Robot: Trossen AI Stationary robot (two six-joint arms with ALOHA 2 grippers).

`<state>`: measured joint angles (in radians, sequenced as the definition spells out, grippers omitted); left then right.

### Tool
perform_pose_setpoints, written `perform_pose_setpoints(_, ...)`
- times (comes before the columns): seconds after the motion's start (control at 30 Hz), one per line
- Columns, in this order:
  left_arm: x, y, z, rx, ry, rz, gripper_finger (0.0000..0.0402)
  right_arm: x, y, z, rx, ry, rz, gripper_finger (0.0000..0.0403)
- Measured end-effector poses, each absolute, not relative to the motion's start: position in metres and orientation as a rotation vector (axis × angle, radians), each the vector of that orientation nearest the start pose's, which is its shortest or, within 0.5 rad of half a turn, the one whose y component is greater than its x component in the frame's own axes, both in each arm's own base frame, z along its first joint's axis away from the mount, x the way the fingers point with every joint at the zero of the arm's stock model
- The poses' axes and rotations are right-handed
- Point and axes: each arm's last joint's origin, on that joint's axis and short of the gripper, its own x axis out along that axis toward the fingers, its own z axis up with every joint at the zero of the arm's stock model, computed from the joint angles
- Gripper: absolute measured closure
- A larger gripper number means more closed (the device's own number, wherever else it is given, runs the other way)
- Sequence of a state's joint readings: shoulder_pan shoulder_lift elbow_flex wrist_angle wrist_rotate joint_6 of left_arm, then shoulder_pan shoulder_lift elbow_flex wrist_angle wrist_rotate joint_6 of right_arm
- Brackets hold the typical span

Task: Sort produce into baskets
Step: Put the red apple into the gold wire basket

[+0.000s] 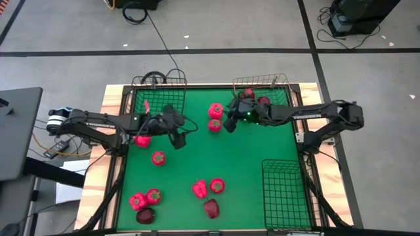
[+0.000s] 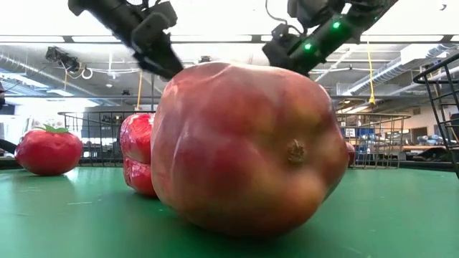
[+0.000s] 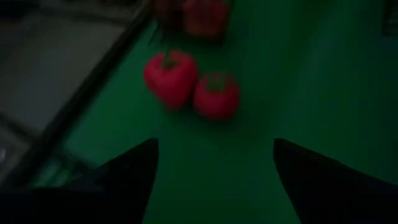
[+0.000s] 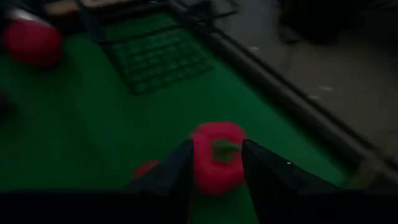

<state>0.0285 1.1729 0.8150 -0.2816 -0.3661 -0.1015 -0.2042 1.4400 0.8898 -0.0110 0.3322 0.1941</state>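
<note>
Green matting covers the surface (image 1: 243,157), framed by pale wood at its side edges. Taking the gold wire basket (image 1: 266,92) at the far edge as landmark: it holds at least two dark red items, hard to name from above. Just left of it hangs the right end effector (image 1: 231,122), and the right wrist view shows its fingers (image 4: 177,171) part open above a bright red pepper (image 4: 216,157) with a green stem. That pepper and one other red item sit just beyond it, further left of the basket.

Well left of the gold basket stands a squarish black wire basket (image 1: 159,92), also at the far edge. The left end effector (image 1: 176,134) hovers in front of that black basket, fingers (image 3: 134,171) spread wide with nothing between them; its wrist view looks down on a pepper (image 3: 170,76) and a tomato (image 3: 216,95) touching each other on bare mat.

Near the front right corner, well in front of the gold basket, lies the longer black basket (image 1: 285,195). The widest open stretch of mat lies in the middle, to its left.

Loose produce clusters toward the front: a pair near the left front corner with a dark apple beside them, another pair mid-front, and a dark red apple (image 1: 211,208) nearest the front edge. Only the low view shows that apple (image 2: 247,147) close up, filling the frame, with a pepper (image 2: 138,152) and a tomato (image 2: 49,149) behind it.
</note>
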Motion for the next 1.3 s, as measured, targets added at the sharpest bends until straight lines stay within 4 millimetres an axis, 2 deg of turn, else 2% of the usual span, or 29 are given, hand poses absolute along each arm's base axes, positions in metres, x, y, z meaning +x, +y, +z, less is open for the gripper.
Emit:
perform_pose_setpoints(0.13,0.257,0.020,0.253,0.104,0.623,0.275,0.0080,0.311,-0.061,0.236,0.206,0.455,-0.418,0.0257)
perform_pose_setpoints(0.27,0.260,0.020,0.234,0.190,0.762,0.214,0.0080,0.322,-0.046,0.225,0.071,0.480,-0.353,0.0257)
perform_pose_setpoints(0.4,0.254,0.013,0.228,0.026,0.870,0.278,0.0080,0.329,-0.039,0.220,0.070,0.453,-0.394,0.0257)
perform_pose_setpoints(0.53,0.236,-0.009,0.248,-0.112,1.053,0.262,0.0080,0.326,-0.034,0.224,0.080,0.456,-0.375,0.0257)
perform_pose_setpoints(0.7,0.215,-0.050,0.281,-0.231,1.164,0.227,0.0081,0.320,-0.034,0.238,0.079,0.411,-0.390,0.0257)
perform_pose_setpoints(0.8,0.202,-0.081,0.289,-0.269,1.226,0.083,0.0081,0.317,-0.034,0.245,0.061,0.387,-0.392,0.0257)
perform_pose_setpoints(0.9,0.194,-0.114,0.294,-0.301,1.223,-0.132,0.0081,0.314,-0.035,0.250,0.027,0.376,-0.410,0.0257)
perform_pose_setpoints(1.0,0.184,-0.143,0.290,-0.361,1.244,-0.189,0.0081,0.312,-0.039,0.253,0.020,0.365,-0.454,0.0257)
perform_pose_setpoints(1.17,0.176,-0.190,0.279,-0.484,1.253,-0.185,0.0081,0.312,-0.044,0.253,0.006,0.369,-0.471,0.0257)
perform_pose_setpoints(1.3,0.170,-0.224,0.259,-0.457,1.243,-0.167,0.0082,0.311,-0.051,0.253,0.010,0.369,-0.492,0.0257)
